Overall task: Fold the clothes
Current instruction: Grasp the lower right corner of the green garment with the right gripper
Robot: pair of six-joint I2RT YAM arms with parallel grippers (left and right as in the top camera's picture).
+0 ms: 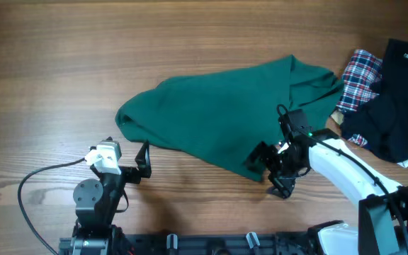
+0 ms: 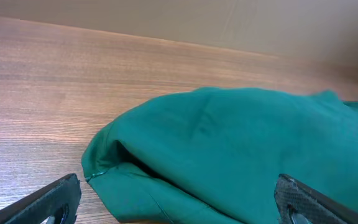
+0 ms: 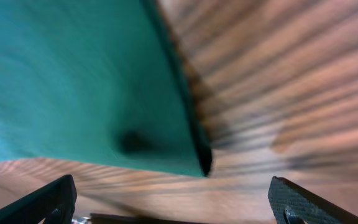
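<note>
So, your large plain teal-green fabric garment [image 1: 225,113] lies in a loose heap across the middle of the overhead frame, running from lower left up to upper right. Its left end is doubled over itself, with a dark gap under the top layer, and its upper right end is bunched into wrinkles. Nothing about it looks like a tidy fold: no squared edges, no flat panels. I'd judge the task to be at its very beginning, with the spreading, the smoothing and every fold left for you to do

Your left gripper [image 2: 176,208] sits just off the garment's lower left end, fingers spread wide with nothing between them. The doubled edge fills its wrist view straight ahead. Your right gripper [image 3: 176,208] is at the garment's lower right edge in the overhead frame, also released and holding nothing. Its wrist view is blurred, but a hem and a corner of the teal cloth show above the open fingers, close to them. I cannot tell if they touch

Further out, a red, white and blue plaid cloth [image 1: 360,78] and a black garment [image 1: 399,99] lie at the right edge, the plaid just beside the teal wrinkles. Everything rests on the brown wooden table [image 1: 48,57], and a thin black cable [image 1: 21,191] loops at lower left
</note>
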